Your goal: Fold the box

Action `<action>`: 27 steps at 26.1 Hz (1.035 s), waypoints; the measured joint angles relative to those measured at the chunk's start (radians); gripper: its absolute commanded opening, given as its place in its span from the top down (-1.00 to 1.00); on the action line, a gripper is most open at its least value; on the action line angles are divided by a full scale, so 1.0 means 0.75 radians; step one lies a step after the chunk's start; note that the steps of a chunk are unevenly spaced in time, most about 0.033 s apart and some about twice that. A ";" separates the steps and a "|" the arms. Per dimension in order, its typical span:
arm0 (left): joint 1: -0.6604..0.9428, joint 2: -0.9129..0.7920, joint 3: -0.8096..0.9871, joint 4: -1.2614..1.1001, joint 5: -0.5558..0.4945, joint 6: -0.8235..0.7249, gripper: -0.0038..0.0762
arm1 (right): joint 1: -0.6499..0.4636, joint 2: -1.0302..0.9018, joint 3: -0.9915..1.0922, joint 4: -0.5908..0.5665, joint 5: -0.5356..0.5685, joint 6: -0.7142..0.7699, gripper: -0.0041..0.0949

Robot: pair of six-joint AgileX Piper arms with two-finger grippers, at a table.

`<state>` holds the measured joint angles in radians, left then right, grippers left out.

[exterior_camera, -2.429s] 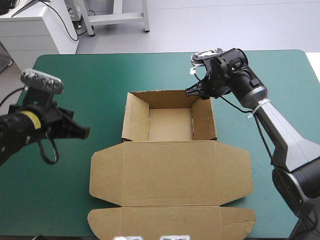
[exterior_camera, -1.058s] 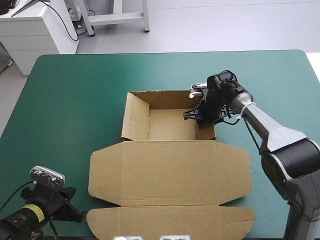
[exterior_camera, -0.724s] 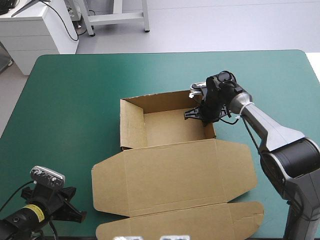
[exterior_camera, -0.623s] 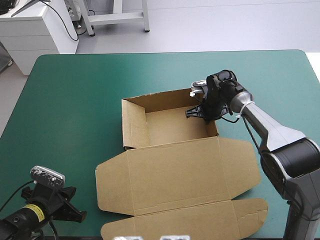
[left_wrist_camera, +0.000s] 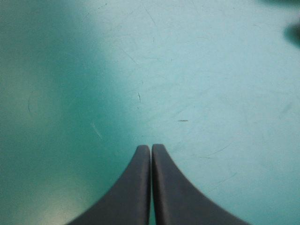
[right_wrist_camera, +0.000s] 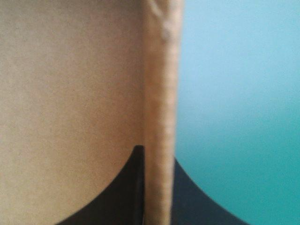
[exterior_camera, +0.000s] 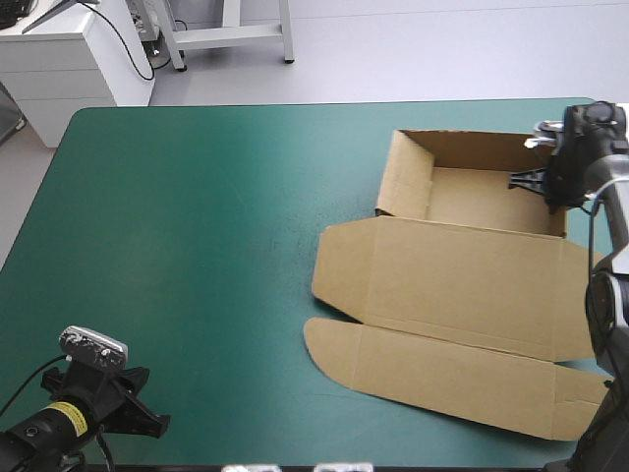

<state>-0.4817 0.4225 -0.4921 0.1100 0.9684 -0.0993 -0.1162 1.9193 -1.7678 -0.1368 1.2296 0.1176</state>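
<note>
The brown box stands as an open tray with raised walls at the table's far right, its lid lying flat toward the near edge. My right gripper is shut on the box's right wall. In the right wrist view that wall's edge runs between the black fingers. My left gripper hovers low over the near left corner of the table, far from the box. Its fingers meet in one pointed arch over bare teal-green cover, holding nothing.
The lid's outer flap reaches close to the table's near edge and right edge. A white cabinet and a metal frame stand beyond the far edge. The teal-green cover stretches bare across the left half.
My right gripper has dragged the box from the table's middle to the far right, turning it slightly. The left arm dropped to the near left corner earlier and has stayed there since.
</note>
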 measured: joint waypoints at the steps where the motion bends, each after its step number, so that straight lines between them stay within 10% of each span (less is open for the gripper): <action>1: 0.000 0.000 0.000 0.000 0.000 0.000 0.92 | -0.078 0.000 0.000 -0.006 0.001 -0.008 0.95; 9: 0.000 0.000 0.000 0.000 -0.001 -0.004 0.92 | -0.345 0.001 -0.001 -0.140 0.007 -0.117 0.25; 27: 0.000 0.000 0.000 0.000 -0.001 -0.004 0.92 | -0.346 -0.133 -0.007 -0.172 0.005 -0.134 0.21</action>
<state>-0.4817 0.4225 -0.4921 0.1100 0.9675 -0.1024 -0.3754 1.8196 -1.7729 -0.2662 1.2331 0.0170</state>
